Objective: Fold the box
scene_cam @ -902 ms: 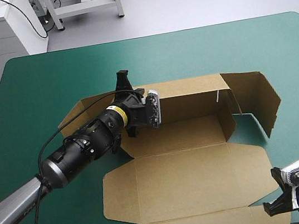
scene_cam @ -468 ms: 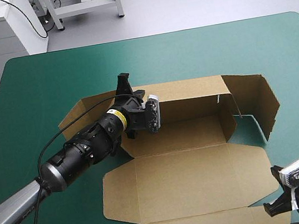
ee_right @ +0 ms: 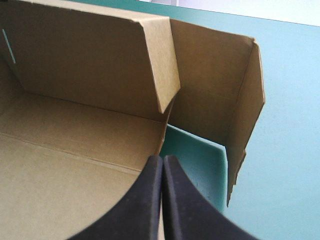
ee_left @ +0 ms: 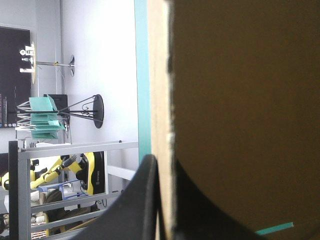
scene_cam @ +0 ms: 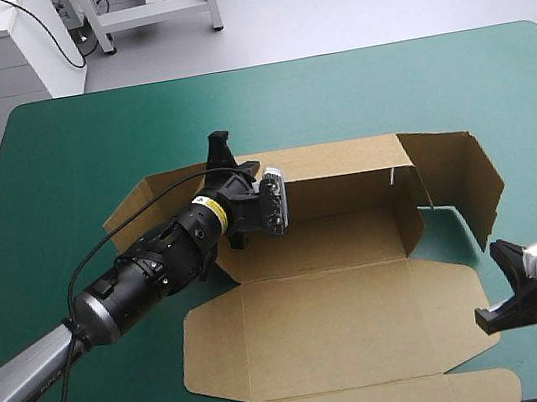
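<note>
There was one brown box (scene_cam: 337, 322) and there were two claws, one on each arm. The box lay on the teal-green cover (scene_cam: 87, 137) near the middle of the table, a bit toward 5 o'clock. Its long side ran across the table from 9 o'clock to 3 o'clock. It was open on top like a tray. Its back wall stood up on the 12 o'clock side. Its big lid lay flat on the cover and pointed to 6 o'clock. At the 3 o'clock end one more flap stood up and stuck out loose past the tray, with some cover showing under it. The left claw (scene_cam: 228, 182) came in from 8 o'clock and sat on the back wall near its 9 o'clock end. Its two black fingers (ee_left: 135, 210) were almost closed, one on each side of the wall, pinching the board. The right claw (scene_cam: 508, 261) was at 4 o'clock from the box, close by the lid's corner. It was closed to a point, held nothing, and aimed at the tray's 3 o'clock end.
</note>
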`<state>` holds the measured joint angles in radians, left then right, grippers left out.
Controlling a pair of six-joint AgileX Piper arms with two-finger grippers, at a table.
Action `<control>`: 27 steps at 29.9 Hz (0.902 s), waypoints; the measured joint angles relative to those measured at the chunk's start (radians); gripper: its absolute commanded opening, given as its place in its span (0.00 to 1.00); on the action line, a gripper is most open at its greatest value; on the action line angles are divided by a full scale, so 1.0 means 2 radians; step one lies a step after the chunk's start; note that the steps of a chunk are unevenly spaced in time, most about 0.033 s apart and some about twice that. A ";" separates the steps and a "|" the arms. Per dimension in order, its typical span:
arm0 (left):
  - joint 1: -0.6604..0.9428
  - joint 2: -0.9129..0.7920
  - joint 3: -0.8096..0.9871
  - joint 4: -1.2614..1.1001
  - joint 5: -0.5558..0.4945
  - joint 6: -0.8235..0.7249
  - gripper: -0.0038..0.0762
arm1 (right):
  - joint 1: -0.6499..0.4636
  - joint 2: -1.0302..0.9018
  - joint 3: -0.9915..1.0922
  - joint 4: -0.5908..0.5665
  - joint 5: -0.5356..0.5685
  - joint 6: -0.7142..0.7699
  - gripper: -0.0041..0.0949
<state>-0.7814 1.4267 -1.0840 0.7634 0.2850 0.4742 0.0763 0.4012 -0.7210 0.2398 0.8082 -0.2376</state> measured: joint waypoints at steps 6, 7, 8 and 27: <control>0.000 0.000 0.000 0.002 0.003 -0.008 0.04 | 0.000 0.113 -0.082 0.010 0.023 0.007 0.02; 0.000 0.000 0.000 0.002 0.004 -0.008 0.04 | 0.000 0.135 -0.098 0.010 0.031 0.007 0.02; 0.000 0.000 0.000 0.002 0.005 -0.008 0.04 | 0.000 0.153 -0.111 0.010 0.036 0.008 0.02; -0.003 -0.002 -0.001 0.003 0.024 -0.021 0.04 | 0.000 0.509 -0.428 -0.012 0.094 0.037 0.02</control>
<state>-0.7873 1.4232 -1.0870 0.7702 0.3335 0.4328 0.0763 1.4184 -1.5764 0.2152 0.9971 -0.1638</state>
